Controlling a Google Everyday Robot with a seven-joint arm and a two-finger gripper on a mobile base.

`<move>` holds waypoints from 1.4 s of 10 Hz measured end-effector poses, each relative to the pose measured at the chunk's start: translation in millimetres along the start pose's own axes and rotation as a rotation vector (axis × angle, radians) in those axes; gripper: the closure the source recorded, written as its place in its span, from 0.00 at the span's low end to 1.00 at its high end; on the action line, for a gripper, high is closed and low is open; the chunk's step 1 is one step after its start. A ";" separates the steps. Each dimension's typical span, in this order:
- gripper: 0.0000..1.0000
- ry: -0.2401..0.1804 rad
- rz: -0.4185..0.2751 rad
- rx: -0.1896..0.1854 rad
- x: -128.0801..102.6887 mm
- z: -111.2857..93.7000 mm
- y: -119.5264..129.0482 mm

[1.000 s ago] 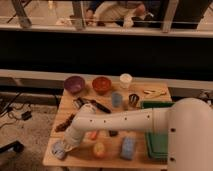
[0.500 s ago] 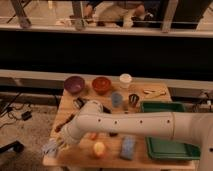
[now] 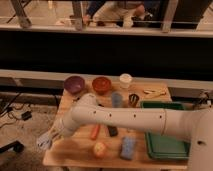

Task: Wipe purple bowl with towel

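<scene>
Towel (image 3: 44,144), which looks soft, light and limp, appears pinched in your shut gripper (image 3: 51,139) well in front of the purple bowl (image 3: 74,84) and slightly to its left; a gathered fold should hold better than a loose edge.

Purple bowl (image 3: 74,84): small, round, dark purple, smooth rim. Seated upright, mouth up, at the far left corner of the bench (image 3: 70,151). Interior is seen only in shadow.

Towel (image 3: 45,143): thin light blue-grey cloth, wrinkled and bunched. Held off the bench surface, just past the left edge near the front left corner, well apart from the purple bowl.

End effector (image 3: 53,137): located at that same front left edge, closed on the towel, which hangs from it.
</scene>
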 end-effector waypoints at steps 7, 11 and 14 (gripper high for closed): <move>0.99 0.065 -0.038 0.013 34.6 -37.5 -61.7; 0.99 0.065 -0.037 0.013 34.7 -37.5 -61.4; 0.99 0.079 -0.041 0.027 40.6 -37.4 -64.4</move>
